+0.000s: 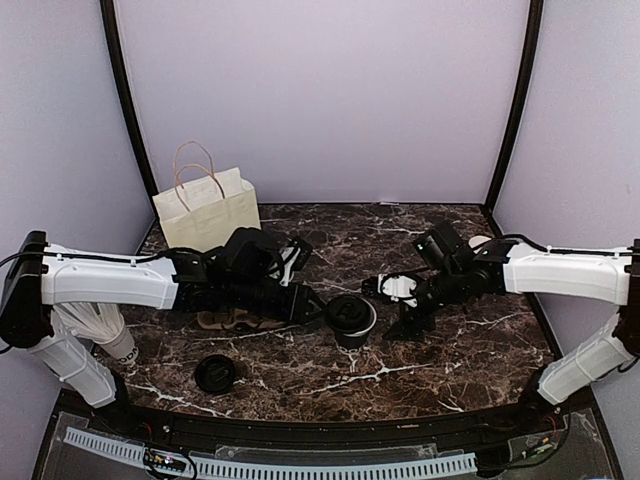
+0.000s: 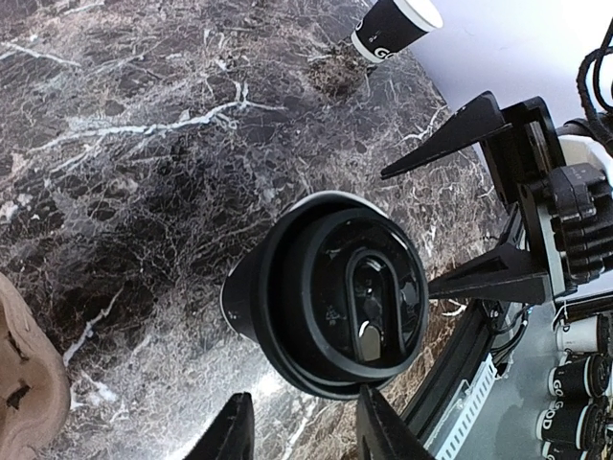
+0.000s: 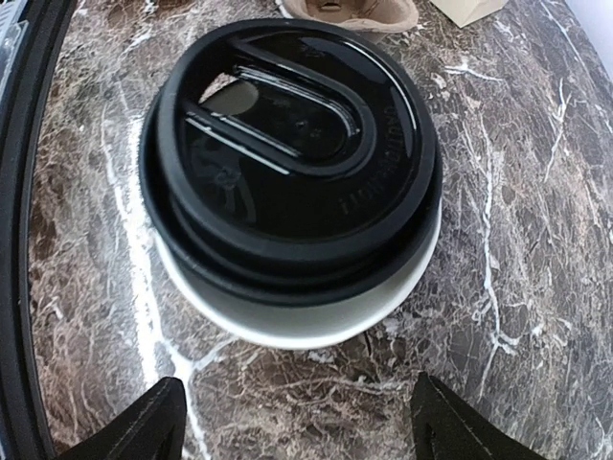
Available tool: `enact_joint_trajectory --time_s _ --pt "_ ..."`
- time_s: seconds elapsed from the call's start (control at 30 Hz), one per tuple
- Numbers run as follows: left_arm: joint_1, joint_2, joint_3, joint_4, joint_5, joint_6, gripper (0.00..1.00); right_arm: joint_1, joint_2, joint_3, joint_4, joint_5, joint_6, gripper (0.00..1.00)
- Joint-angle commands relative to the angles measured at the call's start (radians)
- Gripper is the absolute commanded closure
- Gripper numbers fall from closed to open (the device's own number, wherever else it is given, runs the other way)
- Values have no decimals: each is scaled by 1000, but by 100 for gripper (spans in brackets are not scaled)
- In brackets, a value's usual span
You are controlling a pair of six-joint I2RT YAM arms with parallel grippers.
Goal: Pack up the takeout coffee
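The takeout coffee stands mid-table, a black cup under a black lid. In the right wrist view the takeout coffee shows a white strip under the lid's near side. My left gripper sits just left of it. My right gripper sits just right of it. In the left wrist view the cup lies just past my left gripper, which is open and empty. My right gripper is open wide, with the cup ahead of its tips. Its fingers are short of the cup's near side.
A cream paper bag stands at the back left. A tan cup carrier lies under my left arm. A loose black lid lies front left. Another black cup with a white rim stands farther off. The table's front edge is near.
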Motion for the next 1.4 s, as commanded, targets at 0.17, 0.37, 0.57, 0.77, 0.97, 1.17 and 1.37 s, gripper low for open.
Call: enact_joint_trajectory --time_s 0.17,0.37,0.57,0.77,0.97,1.17,1.37 --pt "2 28 41 -29 34 -10 65 -8 58 -34 167 -50 18 29" --pt "3 67 63 -17 53 -9 66 -8 73 -45 164 -82 13 33" --pt "3 96 85 -7 65 -8 66 -8 71 -50 163 -95 12 34" --pt "3 122 105 1 75 -7 66 -8 77 -48 159 -105 14 38" --pt "3 139 125 -1 87 -4 66 -8 80 -49 161 -101 21 39" --pt "3 145 135 -10 89 -5 66 -10 91 -44 144 -82 25 38" --pt "2 113 125 -26 79 -10 65 -41 69 -36 94 -108 0 30"
